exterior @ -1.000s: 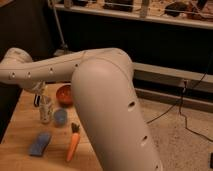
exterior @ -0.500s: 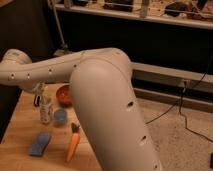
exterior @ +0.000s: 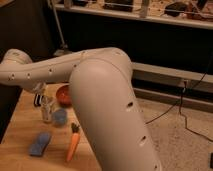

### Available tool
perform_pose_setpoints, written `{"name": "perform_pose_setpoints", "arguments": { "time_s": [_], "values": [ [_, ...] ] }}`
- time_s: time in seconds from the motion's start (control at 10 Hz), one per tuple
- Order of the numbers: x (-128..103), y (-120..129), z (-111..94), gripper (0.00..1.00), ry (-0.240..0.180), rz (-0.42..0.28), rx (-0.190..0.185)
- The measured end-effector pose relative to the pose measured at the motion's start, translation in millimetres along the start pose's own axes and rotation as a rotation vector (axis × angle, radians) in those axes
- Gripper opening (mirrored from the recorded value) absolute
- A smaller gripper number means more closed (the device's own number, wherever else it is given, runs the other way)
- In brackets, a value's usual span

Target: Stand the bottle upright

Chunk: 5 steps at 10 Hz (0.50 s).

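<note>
Bottle (exterior: 47, 111) stands upright on the wooden table (exterior: 20, 127) – just left of the small blue cup (exterior: 60, 117), gripper (exterior: 40, 98) at its top. Whether the claw grips it, I cannot tell. Nearby lie a carrot (exterior: 73, 144), blue sponge (exterior: 39, 144) and red bowl (exterior: 63, 94).

gripper (exterior: 42, 101) above bottle (exterior: 47, 111) — cup (exterior: 60, 117) alongside

The arm (exterior: 95, 95) fills the middle of the view and hides much of the desk (exterior: 20, 122) and the right side of the red bowl (exterior: 63, 94). The end effector (exterior: 40, 97) sits at the bottle (exterior: 47, 110), too blurred to read its grip. The bottle's label cannot be made out. The desk runs off the bottom edge.
</note>
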Motion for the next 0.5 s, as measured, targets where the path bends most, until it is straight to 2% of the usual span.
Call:
{"name": "perform_pose_setpoints", "arguments": {
  "time_s": [0.5],
  "values": [
    [-3.0,-1.2,1.8,0.0,0.015,-0.036,-0.025]
  ]
}}
